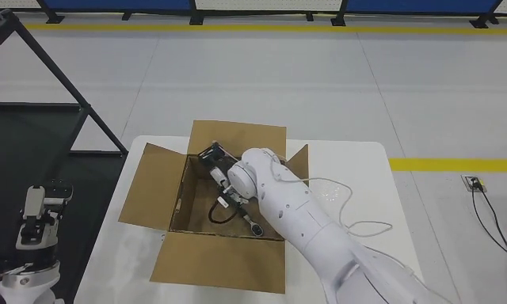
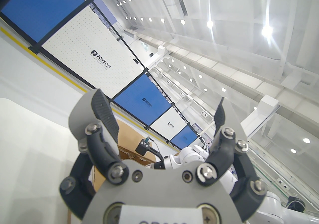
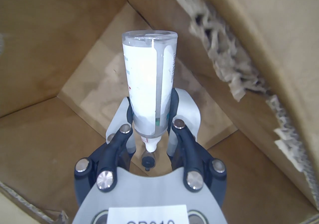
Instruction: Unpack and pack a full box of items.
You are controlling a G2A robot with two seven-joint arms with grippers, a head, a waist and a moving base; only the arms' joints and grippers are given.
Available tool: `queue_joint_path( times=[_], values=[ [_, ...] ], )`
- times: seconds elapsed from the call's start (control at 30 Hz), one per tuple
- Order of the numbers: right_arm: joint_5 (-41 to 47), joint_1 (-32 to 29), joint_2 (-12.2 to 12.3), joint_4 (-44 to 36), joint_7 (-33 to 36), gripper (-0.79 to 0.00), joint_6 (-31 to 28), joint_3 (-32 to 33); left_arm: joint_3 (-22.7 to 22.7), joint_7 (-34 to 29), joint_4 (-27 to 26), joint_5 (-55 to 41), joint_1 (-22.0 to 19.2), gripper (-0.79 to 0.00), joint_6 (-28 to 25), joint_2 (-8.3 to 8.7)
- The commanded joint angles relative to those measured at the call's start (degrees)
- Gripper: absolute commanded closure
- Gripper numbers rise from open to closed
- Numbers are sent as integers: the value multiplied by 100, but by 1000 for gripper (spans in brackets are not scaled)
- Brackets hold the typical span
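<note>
An open brown cardboard box (image 1: pixel 238 131) stands on the white table (image 1: pixel 360 165), its flaps folded outward. My right arm leans into it from the near side, and my right gripper (image 1: pixel 215 169) is low inside. In the right wrist view that gripper (image 3: pixel 152 100) is shut on a white bottle (image 3: pixel 147 65) with a clear base, gripping its shoulder; the nozzle points back at the wrist. The bottle hangs above the bare box floor (image 3: pixel 99 90), near a corner. My left gripper (image 1: pixel 46 191) is off the table at the near left, open (image 2: pixel 160 100), empty and pointing upward.
The box wall (image 3: pixel 224 65) beside the bottle has a torn, ragged edge. The box's near flap (image 1: pixel 222 260) lies flat over the table's front. Bare table surface extends to the right of the box. A black frame (image 1: pixel 71 98) stands left of the table.
</note>
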Motion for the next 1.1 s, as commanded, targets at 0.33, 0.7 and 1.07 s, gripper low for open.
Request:
queue_joint_path(
  times=[0.33, 0.7, 1.07],
  values=[
    [-2276, -3456, 1358, -7034, 1390, 0, 631, 1738, 0, 0, 0, 0, 0, -785, 0, 0],
    [-2366, -3669, 1396, -7312, 1395, 0, 567, 1800, 0, 0, 0, 0, 0, -785, 0, 0],
    [-2321, -4497, 1521, -8854, 747, 0, 816, 2638, 0, 0, 0, 0, 0, -785, 0, 0]
  ],
)
